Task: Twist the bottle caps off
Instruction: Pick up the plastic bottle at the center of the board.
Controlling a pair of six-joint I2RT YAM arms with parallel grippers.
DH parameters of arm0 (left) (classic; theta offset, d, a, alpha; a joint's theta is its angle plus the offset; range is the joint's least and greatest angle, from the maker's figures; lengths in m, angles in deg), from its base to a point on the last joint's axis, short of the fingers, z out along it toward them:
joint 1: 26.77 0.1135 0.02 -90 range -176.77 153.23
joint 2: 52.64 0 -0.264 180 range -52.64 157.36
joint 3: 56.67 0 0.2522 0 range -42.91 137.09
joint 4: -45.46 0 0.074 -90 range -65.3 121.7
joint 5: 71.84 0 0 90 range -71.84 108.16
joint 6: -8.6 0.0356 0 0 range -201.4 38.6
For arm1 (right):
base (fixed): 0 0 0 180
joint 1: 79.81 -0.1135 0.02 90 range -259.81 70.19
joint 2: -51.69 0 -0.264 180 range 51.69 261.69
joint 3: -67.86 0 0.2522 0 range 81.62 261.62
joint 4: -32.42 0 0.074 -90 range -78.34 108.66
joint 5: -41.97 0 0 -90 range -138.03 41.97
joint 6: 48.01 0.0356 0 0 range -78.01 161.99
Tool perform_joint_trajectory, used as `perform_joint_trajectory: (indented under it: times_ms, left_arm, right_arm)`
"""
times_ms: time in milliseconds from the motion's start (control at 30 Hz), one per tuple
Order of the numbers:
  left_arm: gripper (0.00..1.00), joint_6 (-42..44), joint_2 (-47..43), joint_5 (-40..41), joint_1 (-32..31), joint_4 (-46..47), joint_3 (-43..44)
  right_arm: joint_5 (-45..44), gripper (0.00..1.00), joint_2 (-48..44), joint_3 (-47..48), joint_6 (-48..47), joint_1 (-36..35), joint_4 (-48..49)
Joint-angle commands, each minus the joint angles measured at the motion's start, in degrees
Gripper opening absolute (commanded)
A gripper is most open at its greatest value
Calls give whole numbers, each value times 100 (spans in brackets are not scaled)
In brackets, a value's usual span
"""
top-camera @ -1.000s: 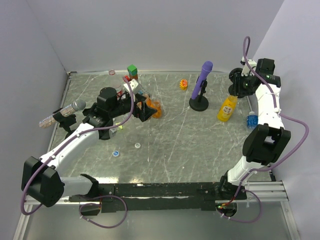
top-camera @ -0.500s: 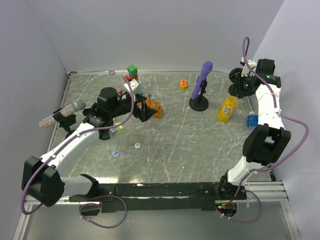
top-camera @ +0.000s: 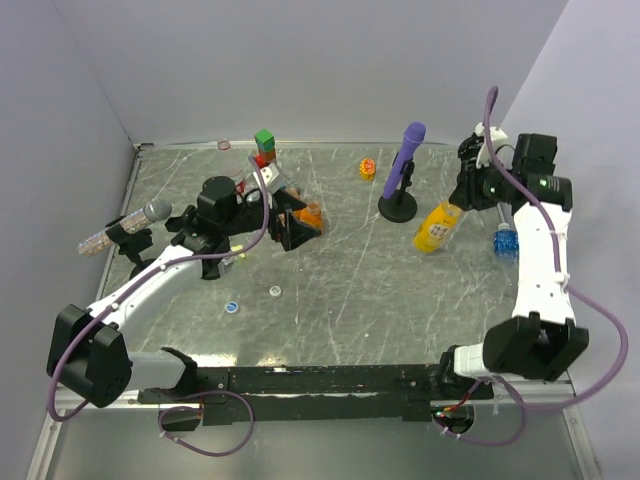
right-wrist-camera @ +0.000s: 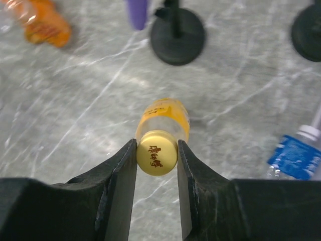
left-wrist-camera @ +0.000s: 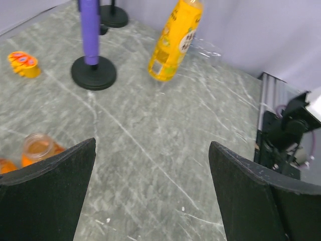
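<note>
A: The grey marbled table (top-camera: 350,290) is seen spread beneath both arms. What is noted at the right gripper (right-wrist-camera: 156,150)?

B: It is clamped on the yellow cap (right-wrist-camera: 156,156), with one finger pressed against each side. The yellow juice bottle (top-camera: 435,228) is found straight beyond the fingertips, cap on. It is tilted, with its base swung out away from the gripper toward the middle of the table.

A: And the left gripper (left-wrist-camera: 151,150)?

B: Its fingers are spread wide, and nothing is caught between them. An orange bottle (left-wrist-camera: 37,148) is spotted just beside the finger at the left of the wrist view. Whether that bottle is capped cannot be told.

A: The purple microphone (top-camera: 405,165)?

B: It is stood upright on its black stand (right-wrist-camera: 178,35), ahead of the right gripper and past the yellow juice bottle. From the left gripper it is seen far ahead, well apart.

A: Anything smaller?

B: A blue-labelled bottle (right-wrist-camera: 296,155) is picked out low to the right of the right gripper's fingers, near but untouched. A blue cap (top-camera: 232,307) and a white cap (top-camera: 276,291) are seen lying loose on the table. They are back behind the left gripper, alongside its arm and well apart from the fingers.
</note>
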Motion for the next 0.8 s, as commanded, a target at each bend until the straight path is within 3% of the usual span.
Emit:
perform_joint_trajectory:
  times_ms: [0, 100, 267, 467, 767]
  left_arm:
    - [97, 118, -70, -746, -230, 485, -58]
    - [96, 829, -263, -335, -897, 203, -189]
    - [97, 1455, -123, 1018, -2180, 703, -620]
    - [97, 1033, 474, 2391, -2850, 2714, -1121]
    - [96, 427, 1888, 3814, -3676, 3762, -674]
  right_arm:
    - [673, 0, -545, -430, -166, -161, 60]
    - [840, 0, -835, -773, -297, -301, -10]
    - [876, 0, -1213, -1186, -491, -819, -168]
    - [1069, 0, -1565, -1257, -439, -1303, -388]
    - [1315, 0, -1847, -1240, -237, -2006, -564]
